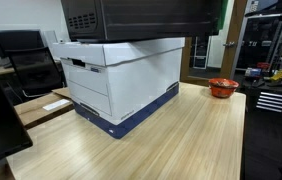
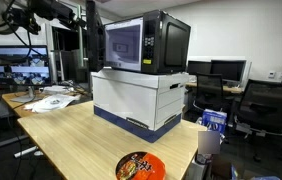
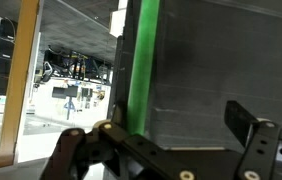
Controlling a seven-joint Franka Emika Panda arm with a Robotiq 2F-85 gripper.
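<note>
Wrist view: the gripper (image 3: 161, 140) sits low in frame. Its two black fingers (image 3: 249, 125) stand well apart w/ nothing btwn the pads, so not clamped on anything.

Directly ahead and close is the black box-shaped microwave oven (image 3: 221, 70); one of its dark grey flat panels fills the frame-right half. Along that panel's edge runs a bright green vertical strip (image 3: 141, 60). Can't tell if it's tape, trim or a reflection.

Key relation: the strip lies straight in front of the fingers, well off the centre line of the gap, close to the frame-left finger. Its long axis goes up-down, slightly tilted, i.e. crosswise to the line btwn the fingertips. Whether the pads touch the panel can't be told; prob. just short of it. Only one arm here, so no nearer/farther choice.

In both exterior views the microwave (image 1: 131, 18) (image 2: 146, 45) stands upright on top of a white cardboard storage box w/ a blue base (image 1: 121, 80) (image 2: 141, 100). The box rests on a light wooden table (image 1: 181, 140) (image 2: 71, 140). The gripper shows at the upper left of the second ext. view.

Farther along the table, well apart from the box, sits an orange-red round bowl (image 1: 223, 88) (image 2: 139, 167). Beyond the table edge: black office chairs (image 1: 31, 65) (image 2: 271, 100).
</note>
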